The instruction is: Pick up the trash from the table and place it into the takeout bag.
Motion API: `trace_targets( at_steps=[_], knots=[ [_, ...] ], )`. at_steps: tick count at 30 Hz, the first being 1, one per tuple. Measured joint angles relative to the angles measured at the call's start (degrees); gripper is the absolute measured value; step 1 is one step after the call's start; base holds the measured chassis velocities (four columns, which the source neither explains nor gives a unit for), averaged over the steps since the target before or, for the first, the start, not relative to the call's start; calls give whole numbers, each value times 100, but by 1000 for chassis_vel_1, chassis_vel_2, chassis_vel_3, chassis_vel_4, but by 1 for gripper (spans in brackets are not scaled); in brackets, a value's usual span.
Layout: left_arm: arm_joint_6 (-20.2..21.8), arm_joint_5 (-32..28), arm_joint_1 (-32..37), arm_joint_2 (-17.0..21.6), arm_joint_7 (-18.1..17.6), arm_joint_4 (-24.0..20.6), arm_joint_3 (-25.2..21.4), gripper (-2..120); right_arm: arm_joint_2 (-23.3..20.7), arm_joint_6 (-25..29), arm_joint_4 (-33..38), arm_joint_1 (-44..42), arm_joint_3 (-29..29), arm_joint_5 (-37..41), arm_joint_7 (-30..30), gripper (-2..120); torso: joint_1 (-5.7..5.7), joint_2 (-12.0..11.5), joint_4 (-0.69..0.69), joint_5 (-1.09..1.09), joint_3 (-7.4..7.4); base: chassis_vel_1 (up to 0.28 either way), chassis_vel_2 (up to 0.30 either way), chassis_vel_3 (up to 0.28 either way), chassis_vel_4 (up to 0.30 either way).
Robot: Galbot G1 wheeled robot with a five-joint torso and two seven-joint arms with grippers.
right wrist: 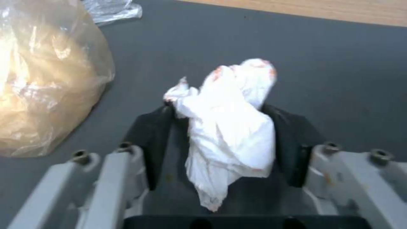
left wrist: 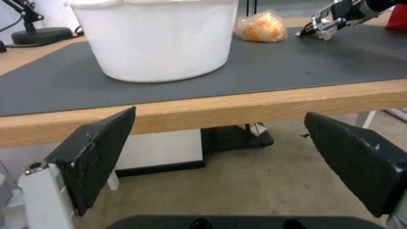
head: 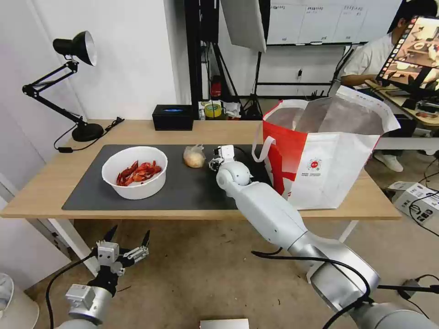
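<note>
From the head view you see the right gripper [head: 215,163] down on the dark mat [head: 183,192], just beside the small clear bag [head: 194,156], with the takeout bag [head: 320,155] standing open close on its right. The white bowl [head: 135,172] of shells sits farther left; a black tissue box [head: 172,117] rests at the worktop [head: 41,183]'s back edge.

In the left wrist view, your left gripper [left wrist: 220,159] hangs below the worktop's front edge — fingers [left wrist: 101,152] spread wide, holding nothing.

In the right wrist view, the fingers [right wrist: 155,140] press both sides of the crumpled tissue [right wrist: 233,127] — the clear bag lies just beside.
</note>
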Motion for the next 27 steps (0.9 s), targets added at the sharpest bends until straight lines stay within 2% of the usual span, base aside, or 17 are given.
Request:
trace_targets(
  at_steps=[3,4,14,22,27],
  knots=[
    [-83,17,8,-1,1,-2,15,100,17,9,2,-45,32,3,8,37,0,0,1,0,0,0,0,0,0],
    [-83,17,8,-1,1,-2,15,100,17,9,2,-45,32,3,8,37,0,0,1,0,0,0,0,0,0],
    [-89,19,-36,24,6,14,64,100,19,22,1,-57,44,-24,24,0,0,0,-1,0,0,0,0,0,0],
    [-88,10,-70,56,8,53,78,100,-8,120,142,-141,58,-207,34,0,0,-1,0,-1,1,0,0,0,0],
    [-88,5,-78,52,9,58,84,100,-209,148,624,-314,95,-229,181,0,0,-1,0,0,1,0,0,0,0]
  ],
)
